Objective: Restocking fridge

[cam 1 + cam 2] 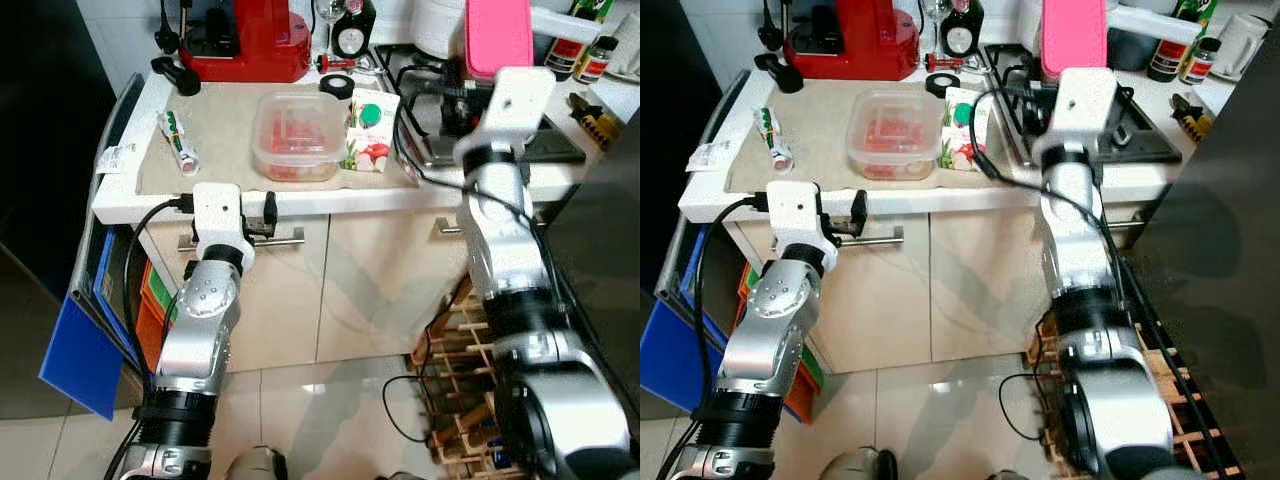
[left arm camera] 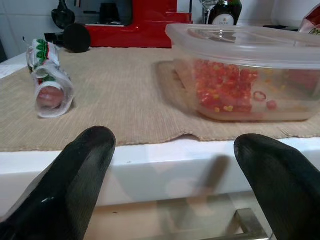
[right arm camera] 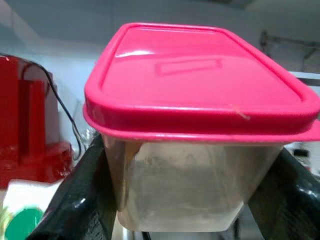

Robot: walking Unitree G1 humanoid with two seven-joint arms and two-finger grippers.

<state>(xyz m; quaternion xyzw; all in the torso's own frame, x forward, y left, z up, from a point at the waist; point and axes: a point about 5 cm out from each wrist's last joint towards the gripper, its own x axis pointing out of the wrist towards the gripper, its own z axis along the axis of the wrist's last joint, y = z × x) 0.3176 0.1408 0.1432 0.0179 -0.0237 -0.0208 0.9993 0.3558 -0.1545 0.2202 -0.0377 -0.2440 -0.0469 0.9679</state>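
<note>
Most of the restocking is judged to remain: several food items are seen on the white worktop (image 1: 120, 190), and none can be seen inside a fridge.

At the left, a small rolled white-and-green foil packet (image 1: 178, 141) lies on the beige woven mat (image 1: 220, 130), close to the counter's left corner, where little margin is left before the edge. The left gripper (image 1: 258, 218) is held with its fingers spread and nothing between them, just in front of the worktop's front edge and slightly above its surface.

Further right, a clear lidded plastic tub of chopped red food (image 1: 297, 137) rests on the mat, with a small carton printed with radishes (image 1: 370, 130) standing touching its right side. Open mat is left in front of the tub.

At the right, a clear plastic box with a pink lid (image 3: 200, 130) is gripped between the fingers of the right gripper (image 3: 185, 195) and raised above the gas hob (image 1: 440, 100). Bottles crowd the far right corner
</note>
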